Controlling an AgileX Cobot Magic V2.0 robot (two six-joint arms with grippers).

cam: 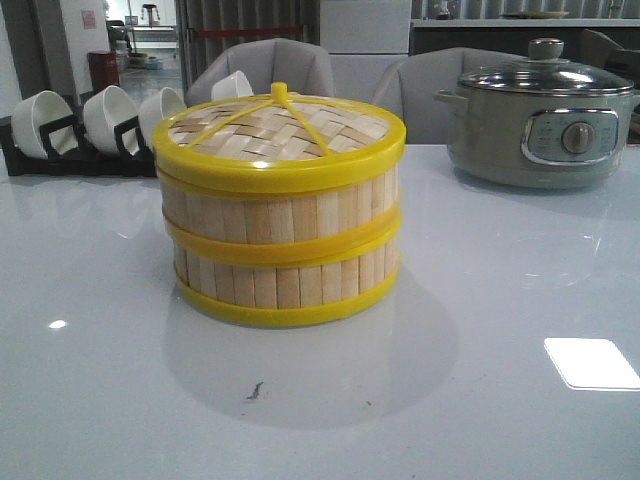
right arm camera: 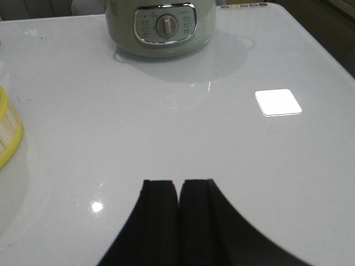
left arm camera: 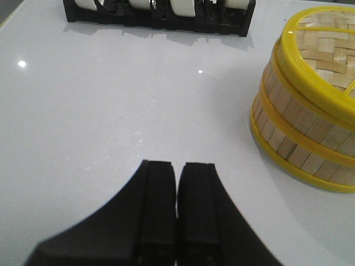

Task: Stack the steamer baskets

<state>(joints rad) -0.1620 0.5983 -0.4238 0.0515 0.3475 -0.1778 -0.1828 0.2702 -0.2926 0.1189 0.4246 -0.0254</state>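
glossy white table (cam: pixel 90 400) carries your steamer baskets (cam: pixel 280 245) at centre, 2 tiers stacked with the lid (cam: pixel 278 130) on top, so stacking looks finished. your left gripper (left arm camera: pixel 176 205) and right gripper (right arm camera: pixel 178 216) sit closed, empty, apart from the stack.

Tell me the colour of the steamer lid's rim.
Bright yellow, ringing the lid of woven pale bamboo; the front view shows it best.

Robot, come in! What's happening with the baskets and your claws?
Left claw shut, empty. Right claw shut, empty. Baskets stacked, lid on top. Nothing in the way.
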